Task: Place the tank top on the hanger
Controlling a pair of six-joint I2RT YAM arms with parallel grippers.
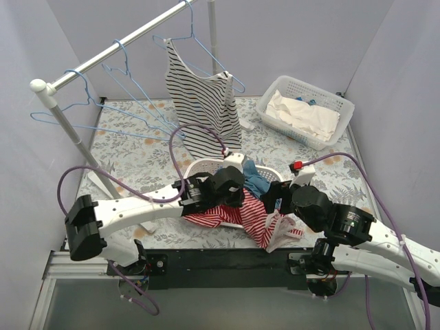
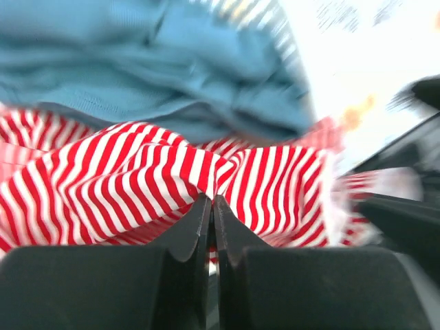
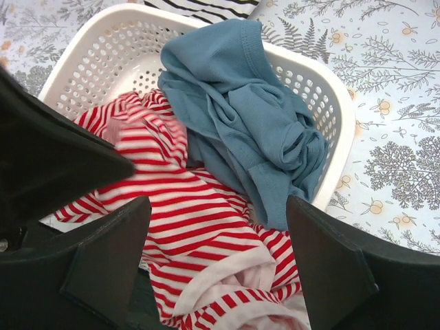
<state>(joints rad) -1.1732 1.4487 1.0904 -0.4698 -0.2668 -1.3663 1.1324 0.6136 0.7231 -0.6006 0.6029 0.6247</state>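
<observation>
The red-and-white striped tank top (image 1: 256,223) spills from the small white basket (image 1: 201,167) over the table's near edge. My left gripper (image 1: 237,197) is shut on a fold of the tank top (image 2: 137,179), its fingertips (image 2: 199,213) pressed together on the cloth. My right gripper (image 1: 273,203) is open and empty, hovering just above the top's white trim (image 3: 227,265), with a finger (image 3: 110,254) on either side of the cloth. Empty light-blue hangers (image 1: 129,81) hang on the rail at the back left.
A blue-teal garment (image 3: 247,117) lies in the basket (image 3: 96,41) beside the tank top. A black-and-white striped top (image 1: 203,103) hangs on one hanger from the rail (image 1: 117,48). A larger white basket (image 1: 344,103) with white cloths stands at the back right.
</observation>
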